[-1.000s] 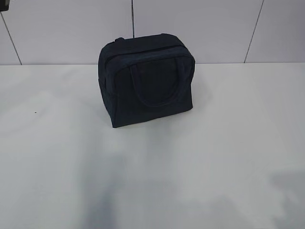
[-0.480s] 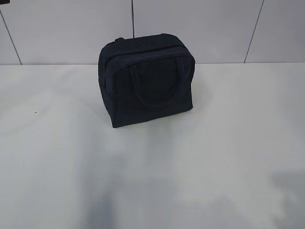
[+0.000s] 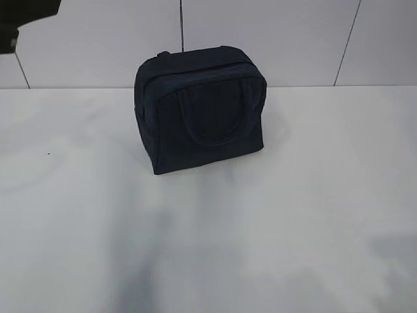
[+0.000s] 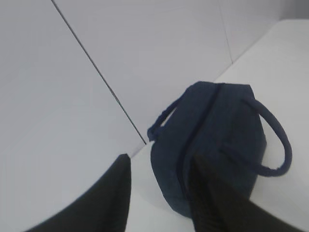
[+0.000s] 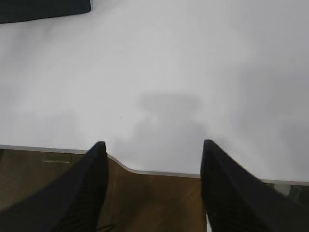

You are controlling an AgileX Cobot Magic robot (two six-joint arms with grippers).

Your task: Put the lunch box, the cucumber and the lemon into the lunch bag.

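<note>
Upright, zipped navy lunch bag (image 3: 201,107), loop handles, both claws parted, empty.

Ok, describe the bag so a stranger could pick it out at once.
On the white table, look toward the far edge, just before the tiled wall. The lunch bag stands there upright, zipped shut: boxy, dark navy fabric, a loop handle hanging down its front. It is the only object on the tabletop.
</note>
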